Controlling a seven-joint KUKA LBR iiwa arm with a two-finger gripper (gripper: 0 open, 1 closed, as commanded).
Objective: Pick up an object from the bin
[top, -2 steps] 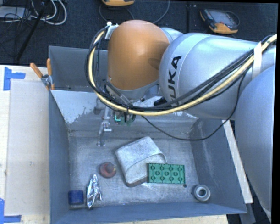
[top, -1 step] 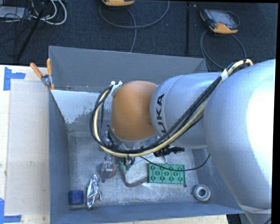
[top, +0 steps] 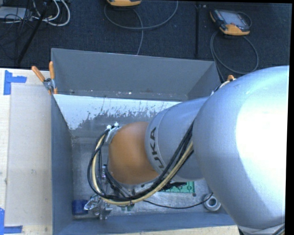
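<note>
My gripper (top: pixel 100 207) is low in the bin's front left corner, mostly hidden beneath the arm's orange cover and cables. A small dark blue thing (top: pixel 78 207) lies on the bin floor just left of it, touching or nearly touching the gripper's metal tip. I cannot tell whether anything is in its grasp.
A flat green thing (top: pixel 183 187) shows under the arm towards the front right. A small silver ring-shaped thing (top: pixel 212 204) lies near the front right corner. A thin dark cord runs along the floor between them. The arm covers the middle and right of the bin.
</note>
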